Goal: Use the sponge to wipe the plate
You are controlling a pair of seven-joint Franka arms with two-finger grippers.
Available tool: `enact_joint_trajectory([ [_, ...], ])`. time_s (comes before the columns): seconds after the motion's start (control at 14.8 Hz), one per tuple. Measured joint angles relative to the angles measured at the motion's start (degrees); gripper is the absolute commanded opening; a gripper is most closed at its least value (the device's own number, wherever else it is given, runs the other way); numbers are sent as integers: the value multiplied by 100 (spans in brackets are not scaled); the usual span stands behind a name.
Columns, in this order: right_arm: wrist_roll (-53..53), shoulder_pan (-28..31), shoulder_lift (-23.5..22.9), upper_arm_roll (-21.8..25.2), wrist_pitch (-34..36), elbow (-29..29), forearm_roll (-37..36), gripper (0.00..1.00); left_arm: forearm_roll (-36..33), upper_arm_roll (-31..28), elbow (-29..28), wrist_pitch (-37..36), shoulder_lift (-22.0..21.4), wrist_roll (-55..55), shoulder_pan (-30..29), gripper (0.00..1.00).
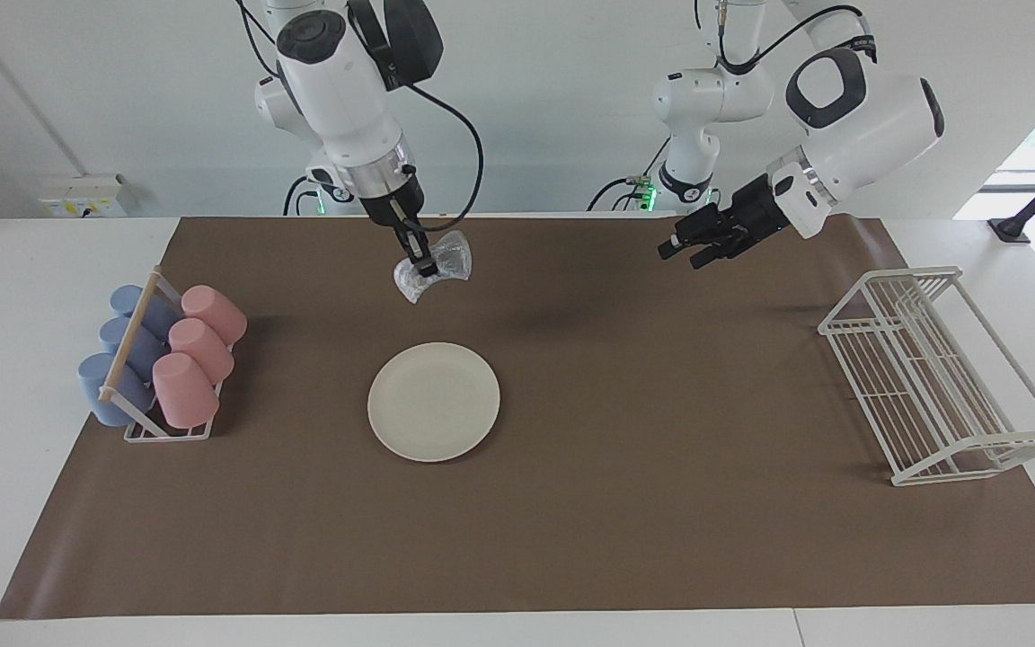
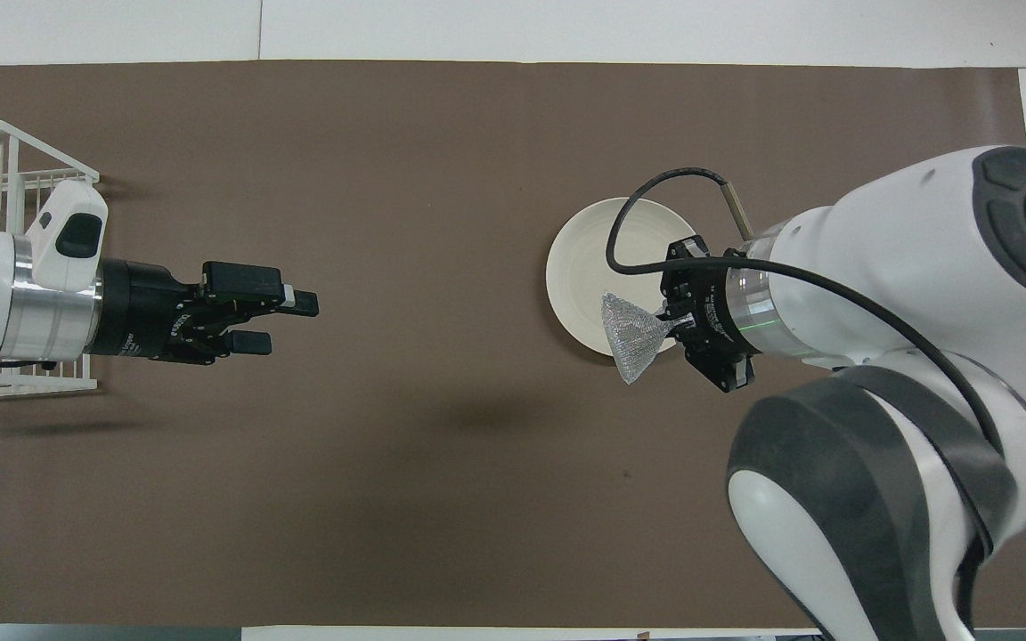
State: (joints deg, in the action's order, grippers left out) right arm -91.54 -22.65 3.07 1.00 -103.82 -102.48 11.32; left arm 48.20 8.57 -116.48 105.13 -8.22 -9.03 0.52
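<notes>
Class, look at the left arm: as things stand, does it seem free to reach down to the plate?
Probably yes. The left gripper hangs open and empty over bare mat, and nothing lies between it and the plate; the right gripper, shut on the sponge, is raised clear.
</notes>
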Motion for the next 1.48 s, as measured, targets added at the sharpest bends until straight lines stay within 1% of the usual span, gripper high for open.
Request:
enact_joint_trajectory([
  [0.13,-762,-288,110,-34,155,138,-266,0,674,26,-48,-12,2,-35,70,100],
  [0.34,-2013,-940,96,-119,148,174,-582,0,1444,50,-109,-12,7,-60,295,100],
  [0.54,-2668,-1285,7,-123,-72,178,-604,0,2073,57,-216,26,8,-37,556,100],
  [0.74,-2926,-1501,-181,-126,-207,182,-726,0,2606,62,-373,178,9,562,819,100],
  [1.08,-2933,-1503,-217,-95,-210,213,-808,0,2712,71,-625,122,91,1676,902,100],
  [1.35,-2933,-1503,-217,-95,-210,224,-808,0,2748,78,-628,123,269,1942,1118,100],
  [1.42,-2933,-1503,-217,-95,-210,225,-808,0,2757,84,-628,122,280,1954,1134,99],
  [1.48,-2933,-1503,-217,-95,-210,227,-808,0,2778,87,-627,122,280,1958,1138,92],
])
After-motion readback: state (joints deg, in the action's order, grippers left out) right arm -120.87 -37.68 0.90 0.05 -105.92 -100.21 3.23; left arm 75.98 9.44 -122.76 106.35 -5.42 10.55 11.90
